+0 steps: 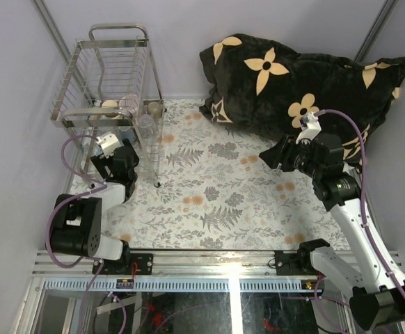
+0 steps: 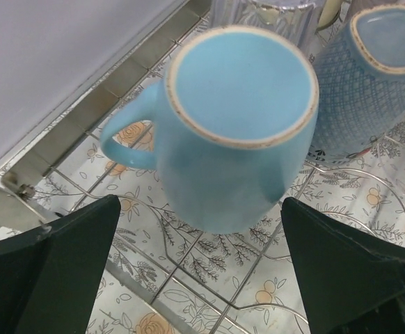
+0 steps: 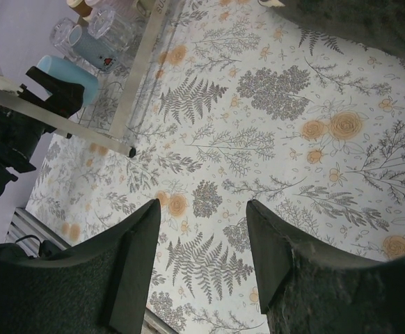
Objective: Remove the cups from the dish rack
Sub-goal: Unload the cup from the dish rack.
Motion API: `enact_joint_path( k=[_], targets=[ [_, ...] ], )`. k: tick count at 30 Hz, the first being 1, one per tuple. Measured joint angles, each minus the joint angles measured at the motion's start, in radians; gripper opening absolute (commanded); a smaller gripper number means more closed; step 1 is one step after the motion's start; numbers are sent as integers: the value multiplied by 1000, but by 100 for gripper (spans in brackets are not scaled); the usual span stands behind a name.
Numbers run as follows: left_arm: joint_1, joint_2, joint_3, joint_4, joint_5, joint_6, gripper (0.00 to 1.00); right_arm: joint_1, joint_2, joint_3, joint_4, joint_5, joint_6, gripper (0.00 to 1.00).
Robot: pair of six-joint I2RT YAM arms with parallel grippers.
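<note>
Left gripper [image 2: 201, 203] is wide open with the blue mug [image 2: 237, 125] sitting bottom-up in the rack [image 1: 117, 26], lined up between its fingers [image 2: 56, 264], way nearer than the right arm [image 1: 342, 188].

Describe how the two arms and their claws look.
The left arm and right arm have black joints, white links and a looping lilac cable each. The left claw and right claw have dark, wedge-shaped fingers.

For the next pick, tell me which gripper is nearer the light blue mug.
Left. The left gripper, open, straddles the light blue mug; the right gripper hangs open over the tablecloth, far off.
</note>
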State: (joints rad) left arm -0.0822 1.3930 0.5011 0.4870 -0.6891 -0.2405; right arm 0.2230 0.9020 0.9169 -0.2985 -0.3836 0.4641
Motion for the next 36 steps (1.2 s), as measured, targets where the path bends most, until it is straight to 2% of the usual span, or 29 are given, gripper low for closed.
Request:
enact_joint_path(
  k=[14,36],
  targets=[
    [0,166,3,217,13,63,100,0,-121,-113,22,6,18,59],
    [47,285,83,304,39,80,100,0,-156,-181,69,27,34,59]
  ],
)
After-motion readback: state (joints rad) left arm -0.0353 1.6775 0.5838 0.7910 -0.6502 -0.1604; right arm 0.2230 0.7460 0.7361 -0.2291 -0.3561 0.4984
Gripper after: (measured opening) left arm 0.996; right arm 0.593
